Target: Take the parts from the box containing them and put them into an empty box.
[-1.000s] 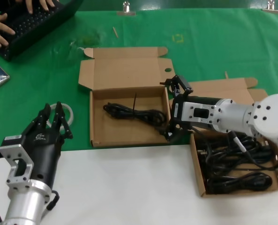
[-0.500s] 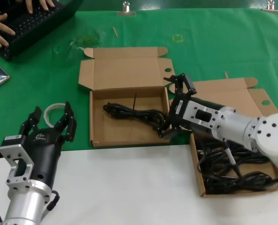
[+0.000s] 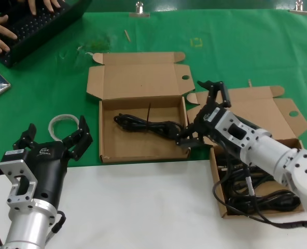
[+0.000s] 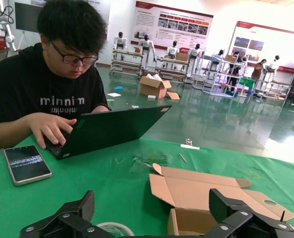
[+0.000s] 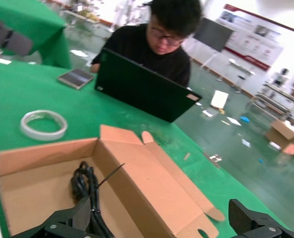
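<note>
The right gripper (image 3: 201, 115), fingers wide and empty, has withdrawn toward 3 o'clock, leaving one cable (image 3: 149, 126) in the left box (image 3: 106, 150). More cables (image 3: 257, 199) await in the right box (image 3: 220, 199). The left gripper (image 3: 54, 139) has spread open, idle.

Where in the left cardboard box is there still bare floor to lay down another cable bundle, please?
In the left box, bare floor lies between its one cable bundle and the near wall. The right gripper, open, crowds the right wall. The right box is packed with cables.

Your right end effector (image 3: 199, 115) crowds the left box right wall; open floor in front of its cable (image 3: 148, 126).
</note>
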Available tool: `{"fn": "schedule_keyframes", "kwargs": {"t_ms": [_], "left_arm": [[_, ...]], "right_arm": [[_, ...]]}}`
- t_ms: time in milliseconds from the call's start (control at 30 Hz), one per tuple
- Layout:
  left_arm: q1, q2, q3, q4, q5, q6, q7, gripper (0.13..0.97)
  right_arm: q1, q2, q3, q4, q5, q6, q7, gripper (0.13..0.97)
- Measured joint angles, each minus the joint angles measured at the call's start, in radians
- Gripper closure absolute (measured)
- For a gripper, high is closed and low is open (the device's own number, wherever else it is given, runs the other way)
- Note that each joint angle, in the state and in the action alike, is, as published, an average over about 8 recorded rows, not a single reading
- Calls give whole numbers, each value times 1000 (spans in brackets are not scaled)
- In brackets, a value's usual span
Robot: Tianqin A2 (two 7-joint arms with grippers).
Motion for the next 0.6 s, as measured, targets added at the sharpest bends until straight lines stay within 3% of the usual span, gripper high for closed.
{"fn": "schedule_keyframes", "kwargs": {"t_ms": [267,600], "left_arm": [[0,0,0,0,0,0,0,257],[0,0,0,0,0,0,0,161]], "right_arm": [[-84,-5,54,68,51,73,32,129],[-189,-12,122,152,114,163,73,129]]}}
